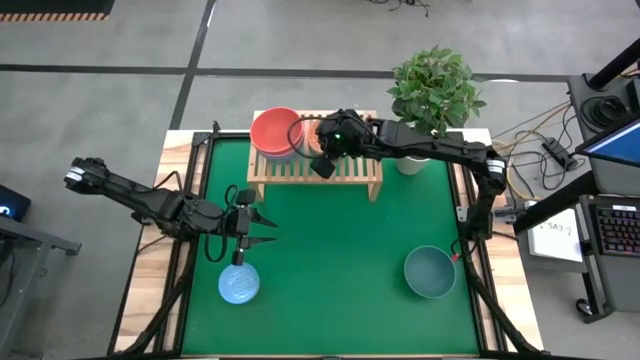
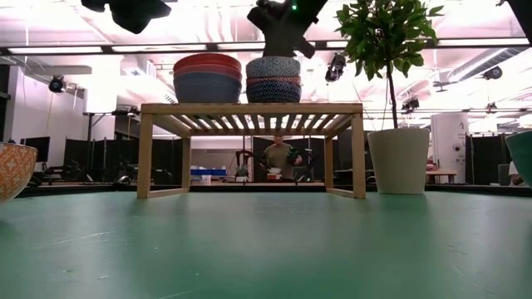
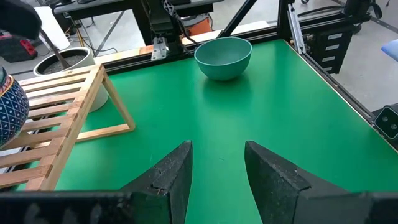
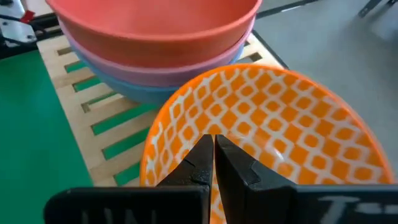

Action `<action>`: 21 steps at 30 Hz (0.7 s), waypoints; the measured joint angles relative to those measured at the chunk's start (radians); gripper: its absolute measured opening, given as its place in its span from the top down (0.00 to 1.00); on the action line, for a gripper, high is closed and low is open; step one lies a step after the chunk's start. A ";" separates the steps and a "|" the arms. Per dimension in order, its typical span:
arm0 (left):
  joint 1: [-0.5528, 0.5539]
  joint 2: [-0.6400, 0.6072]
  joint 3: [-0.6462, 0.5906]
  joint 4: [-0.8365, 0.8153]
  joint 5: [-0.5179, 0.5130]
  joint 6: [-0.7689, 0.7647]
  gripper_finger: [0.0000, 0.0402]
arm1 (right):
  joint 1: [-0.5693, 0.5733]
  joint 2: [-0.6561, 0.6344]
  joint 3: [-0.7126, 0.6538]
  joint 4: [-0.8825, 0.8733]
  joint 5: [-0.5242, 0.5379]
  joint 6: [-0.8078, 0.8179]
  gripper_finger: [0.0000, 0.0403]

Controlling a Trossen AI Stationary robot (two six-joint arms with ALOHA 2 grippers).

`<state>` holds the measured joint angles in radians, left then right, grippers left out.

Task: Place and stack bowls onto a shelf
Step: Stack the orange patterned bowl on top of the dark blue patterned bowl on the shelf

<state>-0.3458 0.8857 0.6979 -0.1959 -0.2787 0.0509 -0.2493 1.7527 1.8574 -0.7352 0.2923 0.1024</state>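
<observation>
The light-wood shelf (image 1: pixel 315 168) stands at the table's far side. On its left half sits a stack topped by a red bowl (image 1: pixel 277 132), with pink and blue bowls under it (image 4: pixel 155 68). Beside it stands a patterned stack (image 2: pixel 273 79), whose top bowl is orange inside (image 4: pixel 273 124). My right gripper (image 4: pixel 214 163) hovers shut just over that bowl, with nothing between its fingers. My left gripper (image 1: pixel 262 228) is open and empty above the mat, at the left. A light blue bowl (image 1: pixel 239 284) sits on the mat below it. A dark teal bowl (image 1: pixel 430 272) sits near right.
A potted plant (image 1: pixel 435 90) in a white pot (image 2: pixel 399 159) stands at the shelf's right end. An orange-patterned bowl wall (image 2: pixel 12 170) shows at the low view's left edge. Green mat (image 1: pixel 340 260) lies bare between the two loose bowls. A person sits in the room beyond.
</observation>
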 joint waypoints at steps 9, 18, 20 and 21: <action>0.000 0.000 0.000 0.000 0.000 0.000 0.68 | 0.001 0.000 -0.019 0.022 -0.002 0.002 0.98; 0.000 0.000 0.000 0.000 0.000 0.000 0.68 | 0.003 0.000 -0.032 0.038 0.000 0.009 0.98; 0.000 0.000 0.000 0.000 0.000 0.000 0.68 | 0.003 0.000 -0.032 0.038 0.000 0.009 0.98; 0.000 0.000 0.000 0.000 0.000 0.000 0.68 | 0.003 0.000 -0.032 0.038 0.000 0.009 0.98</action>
<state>-0.3461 0.8860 0.6979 -0.1959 -0.2787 0.0509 -0.2466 1.7527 1.8256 -0.6968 0.2920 0.1112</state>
